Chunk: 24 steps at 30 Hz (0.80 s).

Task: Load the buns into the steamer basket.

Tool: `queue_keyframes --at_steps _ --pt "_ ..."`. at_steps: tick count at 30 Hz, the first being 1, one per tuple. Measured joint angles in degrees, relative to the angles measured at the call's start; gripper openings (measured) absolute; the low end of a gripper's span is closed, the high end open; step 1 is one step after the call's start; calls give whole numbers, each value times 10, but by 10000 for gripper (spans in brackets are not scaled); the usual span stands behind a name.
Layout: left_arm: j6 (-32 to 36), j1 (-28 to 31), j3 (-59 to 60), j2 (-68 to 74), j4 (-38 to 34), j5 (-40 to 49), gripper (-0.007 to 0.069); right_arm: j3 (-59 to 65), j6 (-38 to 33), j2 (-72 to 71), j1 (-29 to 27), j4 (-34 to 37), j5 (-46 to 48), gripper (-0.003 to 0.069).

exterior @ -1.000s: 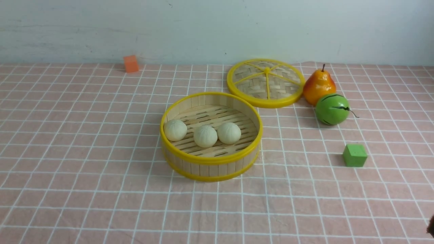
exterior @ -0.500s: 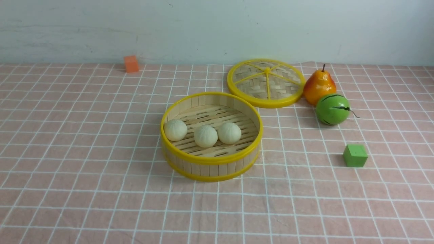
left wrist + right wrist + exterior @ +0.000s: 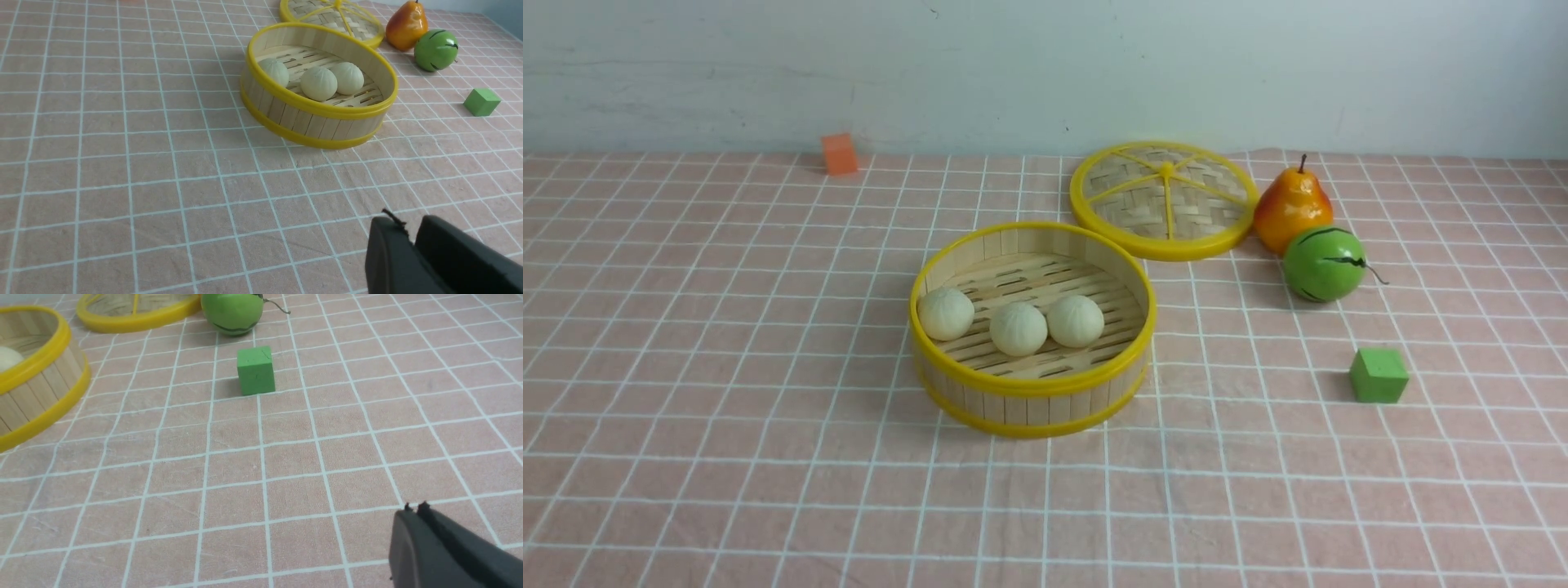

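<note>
Gone from the front view's lower right edge was a dark tip; three buns [image 3: 1018, 328] sat inside the basket [image 3: 1036, 408], two close together, one by its left wall; the left hand [image 3: 408, 223] was slightly open; the right hand [image 3: 416, 507] was closed; the lid [image 3: 1131, 200] lay behind, beside the pear [image 3: 1292, 211]

light: even, moderately bright, source out of view | shadows: soft, faint | glare: small highlights on orange-red pear [image 3: 1293, 211] | focus: scene mostly sharp; left gripper [image 3: 412, 241] and right gripper [image 3: 416, 516] slightly soft
</note>
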Motion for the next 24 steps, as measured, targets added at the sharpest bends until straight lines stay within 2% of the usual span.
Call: queue_keyframes --at_steps 20,24 --pt "0 0 0 0 0 0 110 0 0 0 0 2 0 -4" --pt "1 0 19 0 -28 -19 110 0 0 0 0 2 0 0"
